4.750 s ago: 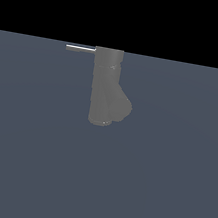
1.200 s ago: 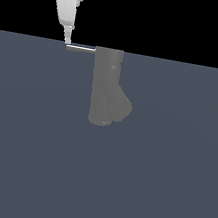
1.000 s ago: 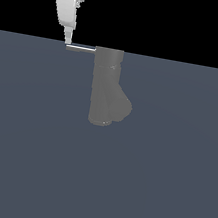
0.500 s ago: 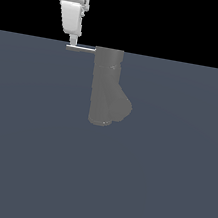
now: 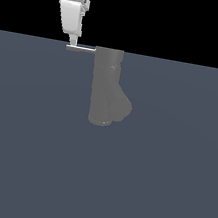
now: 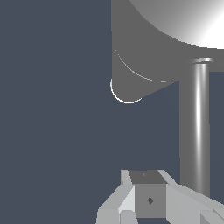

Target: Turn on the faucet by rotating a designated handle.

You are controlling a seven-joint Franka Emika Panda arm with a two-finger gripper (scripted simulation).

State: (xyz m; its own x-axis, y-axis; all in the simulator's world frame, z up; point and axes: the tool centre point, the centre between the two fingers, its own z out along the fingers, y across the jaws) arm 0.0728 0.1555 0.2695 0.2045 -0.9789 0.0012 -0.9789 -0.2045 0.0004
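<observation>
The faucet (image 5: 105,82) is a matte grey upright cylinder with a stubby angled spout (image 5: 119,108) low on its side. Its handle (image 5: 82,49), a thin light-grey rod, sticks out from the top toward the exterior view's left. My white gripper (image 5: 73,42) hangs from above, its narrow tip touching the rod near its free end. In the wrist view the handle (image 6: 196,127) runs alongside my gripper (image 6: 148,192), not between the fingers, which look shut with nothing in them. The faucet (image 6: 166,26) and its spout (image 6: 131,81) lie beyond.
A flat dark blue-grey floor (image 5: 169,182) extends all round the faucet. Above the horizon the background is black. Nothing else shows.
My gripper has shifted toward the exterior view's right along the handle's end and stands more upright. The handle and faucet show no visible turn.
</observation>
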